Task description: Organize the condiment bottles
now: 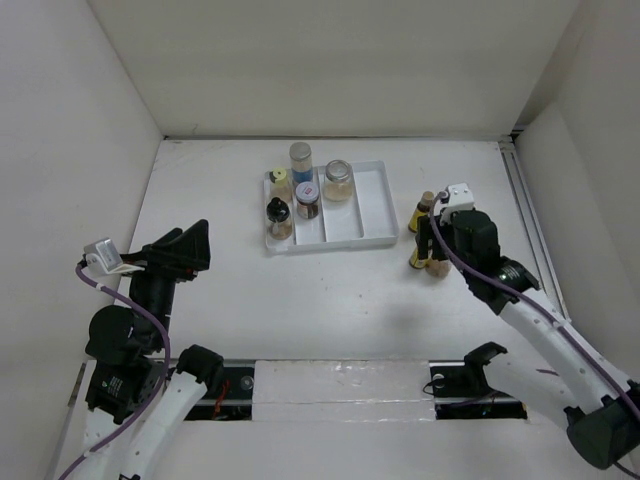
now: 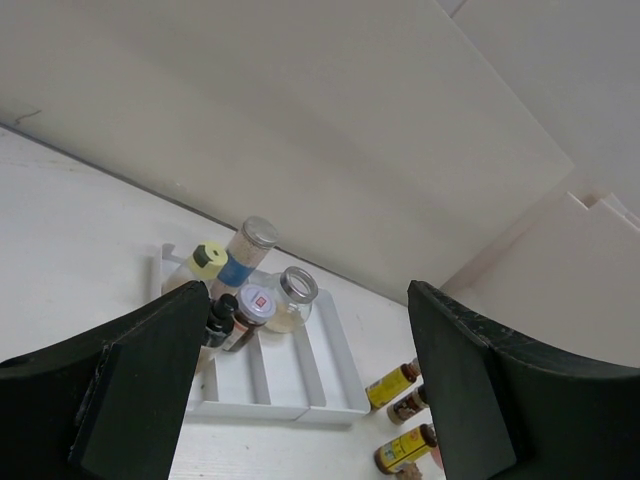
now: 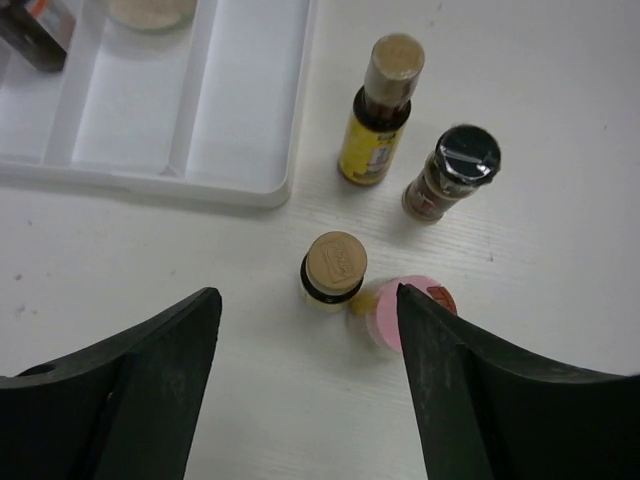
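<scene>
On the white table (image 1: pixel 330 300), a white divided tray (image 1: pixel 372 208) holds five of the condiment bottles in its left compartments: a blue-filled jar (image 1: pixel 301 160), a wide tan-filled jar (image 1: pixel 338 180), a yellow-capped bottle (image 1: pixel 281 182), a red-and-white-capped jar (image 1: pixel 307 200) and a black-capped bottle (image 1: pixel 279 217). The left gripper (image 2: pixel 305 300) hangs well apart from them, spread wide and empty. The right gripper (image 3: pixel 305 295) is also wide and empty, above four loose bottles just right of the tray. A tan-capped bottle (image 3: pixel 333 270) and a pink-capped one (image 3: pixel 405 312) stand side by side between its fingers, untouched. A yellow-labelled bottle (image 3: pixel 385 110) and a black-capped jar (image 3: pixel 450 175) stand beyond the fingertips.
</scene>
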Motion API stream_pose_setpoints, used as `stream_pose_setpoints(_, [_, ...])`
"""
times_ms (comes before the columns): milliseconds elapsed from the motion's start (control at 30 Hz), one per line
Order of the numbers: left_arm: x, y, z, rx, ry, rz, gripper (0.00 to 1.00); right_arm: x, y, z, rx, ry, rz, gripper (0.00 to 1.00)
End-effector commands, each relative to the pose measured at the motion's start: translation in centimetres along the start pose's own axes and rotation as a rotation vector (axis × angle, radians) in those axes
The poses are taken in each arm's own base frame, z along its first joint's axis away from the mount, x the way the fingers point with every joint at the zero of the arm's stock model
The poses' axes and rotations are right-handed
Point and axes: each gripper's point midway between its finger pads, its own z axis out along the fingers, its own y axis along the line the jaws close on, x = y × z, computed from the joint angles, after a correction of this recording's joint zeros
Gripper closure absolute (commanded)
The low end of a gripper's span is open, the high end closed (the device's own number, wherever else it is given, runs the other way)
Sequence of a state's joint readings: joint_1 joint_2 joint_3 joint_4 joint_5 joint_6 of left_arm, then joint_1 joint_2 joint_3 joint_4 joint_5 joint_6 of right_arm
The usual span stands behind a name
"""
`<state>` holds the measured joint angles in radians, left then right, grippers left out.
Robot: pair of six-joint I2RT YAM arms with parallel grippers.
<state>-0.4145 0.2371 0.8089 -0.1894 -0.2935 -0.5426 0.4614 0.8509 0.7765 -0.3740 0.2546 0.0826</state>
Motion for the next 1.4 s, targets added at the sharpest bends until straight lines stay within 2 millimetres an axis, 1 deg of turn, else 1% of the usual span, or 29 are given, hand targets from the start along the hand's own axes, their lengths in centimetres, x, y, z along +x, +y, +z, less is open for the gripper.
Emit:
stream_pose_setpoints(0, [-0.9, -0.8, 0.0, 0.04, -0.036, -0.003, 0.23, 0.1, 0.9, 1.2, -0.007, 0.026, -0.022, 0.25])
stream_pose_setpoints(33, [-0.9, -0.8, 0.0, 0.04, -0.036, -0.003, 0.23, 0.1, 0.5, 1.6, 0.017, 0.026, -0.037, 0.25])
stream_pose_setpoints(100, [-0.9, -0.8, 0.0, 0.04, -0.036, -0.003, 0.23, -0.4, 0.0, 2.2, 0.05, 0.024, -0.057, 0.29])
stream_pose_setpoints(167, [-0.6, -0.9, 0.2, 0.043, -0.024, 0.0, 0.23, -0.6, -0.5, 2.6, 0.068, 0.026, -0.048, 0.3])
stream_pose_setpoints(200, [-0.6, -0.9, 0.2, 0.043, -0.023, 0.0, 0.23, -0.4, -0.2, 3.1, 0.055, 0.034, -0.049, 0.34])
stream_pose_setpoints(233, [-0.6, -0.9, 0.2, 0.043, -0.023, 0.0, 0.23, -0.7, -0.3, 3.2, 0.053, 0.026, -0.042, 0.34])
stream_pose_setpoints(300, [-0.6, -0.9, 0.2, 0.043, -0.023, 0.0, 0.23, -0.5, -0.2, 3.7, 0.053, 0.025, -0.042, 0.35])
stream_pose_setpoints(333, [-0.6, -0.9, 0.2, 0.043, -0.023, 0.0, 0.23, 0.2, -0.1, 4.2, 0.055, 0.049, -0.048, 0.38])
stream_pose_setpoints(433, [-0.8, -1.0, 0.2, 0.048, -0.031, -0.003, 0.23, 1.0, -1.2, 5.0, 0.104, 0.069, -0.047, 0.42])
stream_pose_setpoints(500, [-0.8, -1.0, 0.2, 0.048, -0.031, -0.003, 0.23, 0.9, -1.1, 5.3, 0.104, 0.064, -0.045, 0.44])
stream_pose_setpoints(533, [-0.7, -1.2, 0.1, 0.055, -0.026, -0.003, 0.23, 1.1, -1.1, 5.4, 0.104, 0.064, -0.045, 0.44])
stream_pose_setpoints(567, [-0.7, -1.2, 0.1, 0.055, -0.026, -0.003, 0.23, 1.3, -1.4, 5.6, 0.112, 0.073, -0.043, 0.46])
stream_pose_setpoints(633, [-0.7, -1.2, 0.1, 0.055, -0.026, -0.003, 0.23, 1.0, -1.4, 5.6, 0.112, 0.061, -0.04, 0.51])
stream_pose_setpoints(667, [-0.7, -1.2, 0.1, 0.055, -0.026, -0.003, 0.23, 1.0, -1.3, 5.9, 0.112, 0.058, -0.03, 0.6])
stream_pose_setpoints(700, [-0.7, -1.2, 0.1, 0.055, -0.026, -0.003, 0.23, 1.0, -1.3, 5.9, 0.112, 0.058, -0.03, 0.63])
stream_pose_setpoints(767, [-0.7, -1.2, 0.1, 0.055, -0.026, -0.003, 0.23, -0.4, -1.2, 5.6, 0.107, 0.004, -0.015, 0.66])
stream_pose_setpoints(800, [-0.7, -1.2, 0.1, 0.055, -0.026, -0.003, 0.23, -0.4, -1.3, 5.2, 0.106, -0.007, -0.012, 0.74])
stream_pose_setpoints(833, [-0.7, -1.2, 0.1, 0.055, -0.026, -0.003, 0.23, -0.8, -1.3, 4.9, 0.105, -0.02, -0.008, 0.76])
stream_pose_setpoints(900, [-0.7, -1.2, 0.1, 0.055, -0.026, -0.003, 0.23, -1.5, -1.0, 3.9, 0.084, -0.049, -0.004, 0.76])
stream_pose_setpoints(967, [-0.7, -1.2, 0.1, 0.055, -0.026, -0.003, 0.23, -3.1, 0.5, 2.7, 0.024, -0.08, -0.008, 0.76])
stream_pose_setpoints(1033, [-0.7, -1.2, 0.1, 0.055, -0.026, -0.003, 0.23, -5.8, 1.6, 0.9, -0.028, -0.134, -0.028, 0.77])
stream_pose_setpoints(1067, [-0.7, -1.2, 0.1, 0.055, -0.026, -0.003, 0.23, -6.8, 2.3, 0.4, -0.054, -0.156, -0.028, 0.77])
stream_pose_setpoints(1100, [-0.7, -1.2, 0.1, 0.055, -0.026, -0.003, 0.23, -7.7, 3.5, -0.1, -0.094, -0.177, -0.032, 0.77])
stream_pose_setpoints(1133, [-0.7, -1.2, 0.1, 0.055, -0.026, -0.003, 0.23, -9.4, 3.9, -0.6, -0.106, -0.21, -0.036, 0.77])
stream_pose_setpoints(1200, [-0.7, -1.2, 0.1, 0.055, -0.026, -0.003, 0.23, -10.8, 5.0, -0.5, -0.145, -0.239, -0.045, 0.77])
stream_pose_setpoints(1233, [-0.7, -1.2, 0.1, 0.055, -0.026, -0.003, 0.23, -12.1, 5.4, 0.3, -0.146, -0.258, -0.048, 0.77])
stream_pose_setpoints(1300, [-0.7, -1.2, 0.1, 0.055, -0.026, -0.003, 0.23, -13.1, 6.1, 1.5, -0.147, -0.269, -0.045, 0.77])
stream_pose_setpoints(1333, [-0.7, -1.2, 0.1, 0.055, -0.026, -0.003, 0.23, -13.8, 5.8, 2.4, -0.126, -0.277, -0.049, 0.77])
stream_pose_setpoints(1367, [-0.7, -1.2, 0.1, 0.055, -0.026, -0.003, 0.23, -15.0, 6.5, 3.8, -0.127, -0.281, -0.048, 0.77])
